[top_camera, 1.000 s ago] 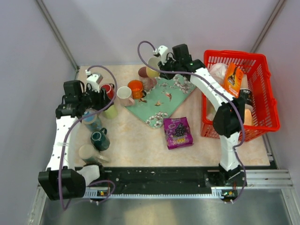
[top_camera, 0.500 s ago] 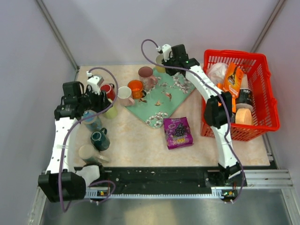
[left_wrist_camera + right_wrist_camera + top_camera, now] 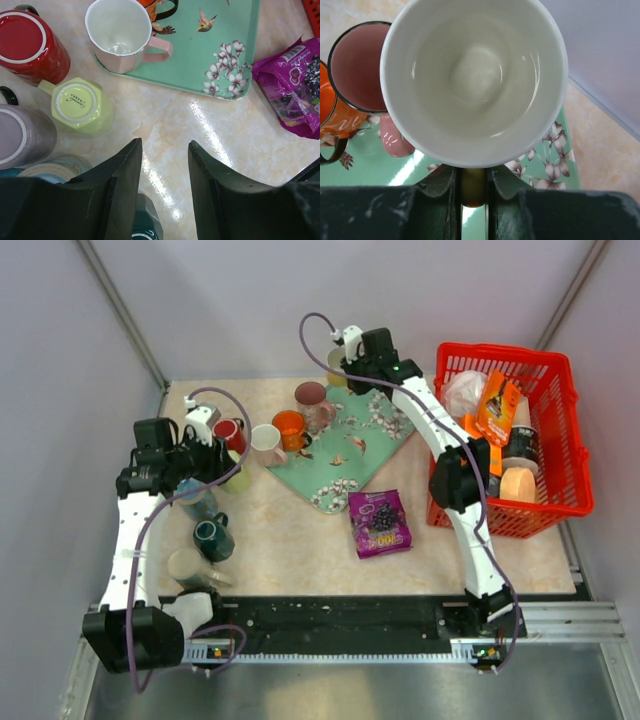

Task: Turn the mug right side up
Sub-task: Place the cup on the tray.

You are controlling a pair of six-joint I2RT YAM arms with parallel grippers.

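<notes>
Set-down is pending: the cream mug [image 3: 475, 75] is clenched mouth-up in the right tool [image 3: 472, 187], the left tool [image 3: 165, 165] released. Lowering onto the floral tray [image 3: 540, 170] is needed.

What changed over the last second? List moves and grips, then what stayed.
The right gripper, shut throughout on the handle of the white mug, carried it farther back by the far corner of the tray, arm stretching out. Nothing was grasped or released. The left gripper stayed open; other mugs, purple bag and basket kept their places.
</notes>
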